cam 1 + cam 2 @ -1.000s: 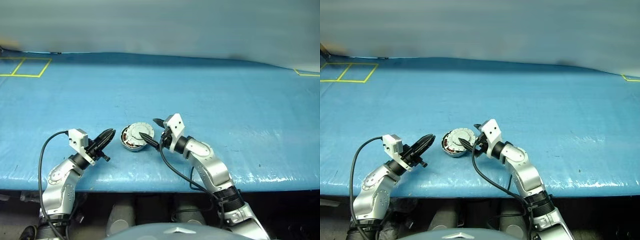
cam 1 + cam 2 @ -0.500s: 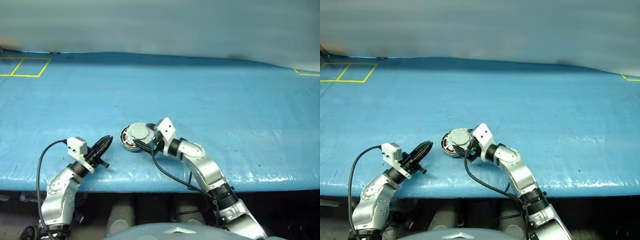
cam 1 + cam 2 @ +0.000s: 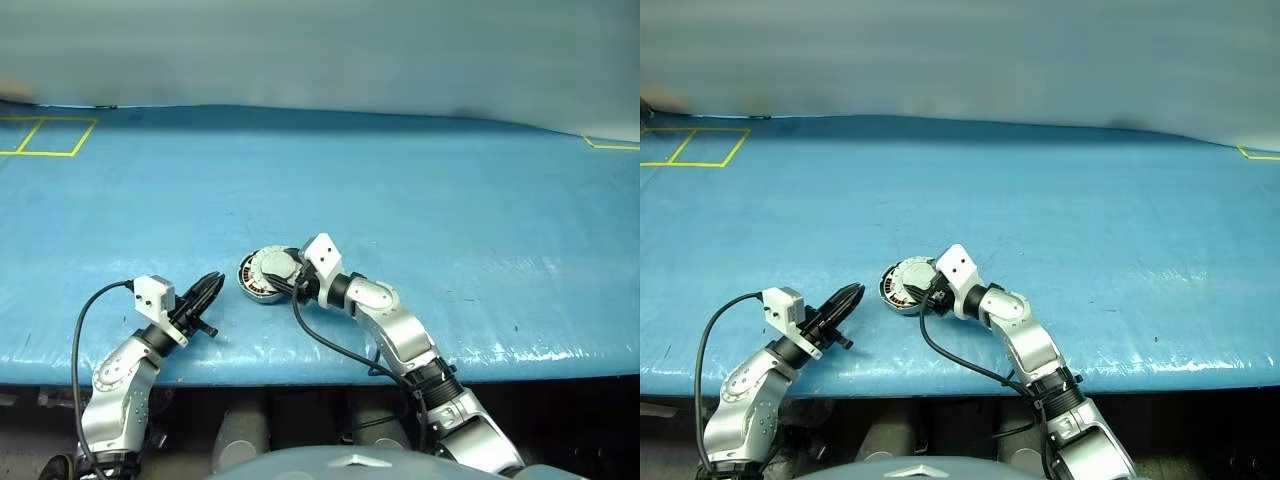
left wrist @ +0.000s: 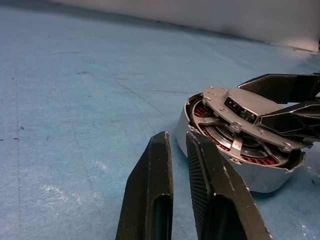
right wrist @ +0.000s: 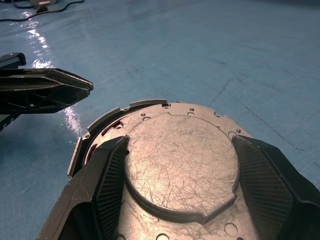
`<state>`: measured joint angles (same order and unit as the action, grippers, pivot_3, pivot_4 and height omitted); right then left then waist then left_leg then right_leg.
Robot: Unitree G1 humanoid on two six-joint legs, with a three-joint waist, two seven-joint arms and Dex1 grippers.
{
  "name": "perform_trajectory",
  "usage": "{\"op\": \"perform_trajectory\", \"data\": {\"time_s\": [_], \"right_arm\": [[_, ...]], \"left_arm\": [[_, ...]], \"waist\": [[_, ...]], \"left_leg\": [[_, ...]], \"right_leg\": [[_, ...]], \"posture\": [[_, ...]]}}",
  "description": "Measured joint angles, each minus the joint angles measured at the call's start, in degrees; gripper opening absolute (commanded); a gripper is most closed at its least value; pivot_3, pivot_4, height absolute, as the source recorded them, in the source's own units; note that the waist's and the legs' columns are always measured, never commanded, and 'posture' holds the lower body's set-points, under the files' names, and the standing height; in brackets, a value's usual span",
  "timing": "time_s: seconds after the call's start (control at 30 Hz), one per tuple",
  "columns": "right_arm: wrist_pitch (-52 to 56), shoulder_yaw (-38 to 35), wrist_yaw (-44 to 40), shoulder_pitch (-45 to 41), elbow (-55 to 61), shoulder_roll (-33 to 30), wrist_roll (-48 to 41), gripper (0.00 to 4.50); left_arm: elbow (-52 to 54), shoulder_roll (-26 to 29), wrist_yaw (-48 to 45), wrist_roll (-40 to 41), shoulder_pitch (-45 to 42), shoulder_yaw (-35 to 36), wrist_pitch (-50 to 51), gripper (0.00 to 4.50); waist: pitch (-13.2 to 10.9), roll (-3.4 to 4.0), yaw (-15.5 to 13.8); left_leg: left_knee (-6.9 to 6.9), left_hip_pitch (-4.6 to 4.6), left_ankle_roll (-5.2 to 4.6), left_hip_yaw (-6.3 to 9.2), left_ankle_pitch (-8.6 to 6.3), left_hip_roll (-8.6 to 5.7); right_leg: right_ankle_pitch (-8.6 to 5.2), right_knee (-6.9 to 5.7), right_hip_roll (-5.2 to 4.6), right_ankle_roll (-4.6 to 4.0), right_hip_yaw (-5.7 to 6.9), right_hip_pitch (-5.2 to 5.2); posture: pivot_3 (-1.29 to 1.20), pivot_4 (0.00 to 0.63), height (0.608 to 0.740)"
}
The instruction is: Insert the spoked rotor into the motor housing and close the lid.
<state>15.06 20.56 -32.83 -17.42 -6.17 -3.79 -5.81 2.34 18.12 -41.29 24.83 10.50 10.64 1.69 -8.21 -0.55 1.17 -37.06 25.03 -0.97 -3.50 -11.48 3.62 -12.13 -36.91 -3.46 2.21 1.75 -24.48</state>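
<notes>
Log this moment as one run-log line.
lid: lowered over motor housing, still tilted, gap showing | right claw: fingers either side of lid | left claw: shut, empty, beside housing | table: blue

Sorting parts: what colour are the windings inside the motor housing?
Copper-red windings; clearest in the left wrist view.

Motor housing with lid nearly down, near table front edge.
We see the motor housing, silver, copper windings showing; the lid, plain scratched face up, tilted over it; the spoked rotor seemingly inside.
</notes>
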Motion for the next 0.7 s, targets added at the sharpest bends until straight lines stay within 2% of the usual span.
{"op": "perform_trajectory", "data": {"time_s": [0.5,0.7], "right_arm": [[13.1,2.0,3.3,0.3,8.8,3.2,0.0,3.01],[16.3,6.2,5.5,0.3,11.6,3.2,2.9,3.01]], "left_arm": [[0.0,-0.1,0.0,-0.1,0.4,-1.2,-0.5,0.56],[0.0,-0.1,0.1,-0.1,0.6,-1.2,-0.5,0.56]], "waist": [[0.0,0.00,0.1],[0.0,0.01,0.2]], "left_leg": [[0.01,0.24,0.01,0.07,-0.01,0.01],[0.03,0.27,0.03,0.12,-0.01,0.01]], "right_leg": [[0.00,0.04,-0.02,-0.04,0.10,-0.18],[-0.02,0.04,-0.03,-0.07,0.17,-0.21]], "posture": [[0.00,0.150,0.740],[0.00,0.150,0.740]]}}
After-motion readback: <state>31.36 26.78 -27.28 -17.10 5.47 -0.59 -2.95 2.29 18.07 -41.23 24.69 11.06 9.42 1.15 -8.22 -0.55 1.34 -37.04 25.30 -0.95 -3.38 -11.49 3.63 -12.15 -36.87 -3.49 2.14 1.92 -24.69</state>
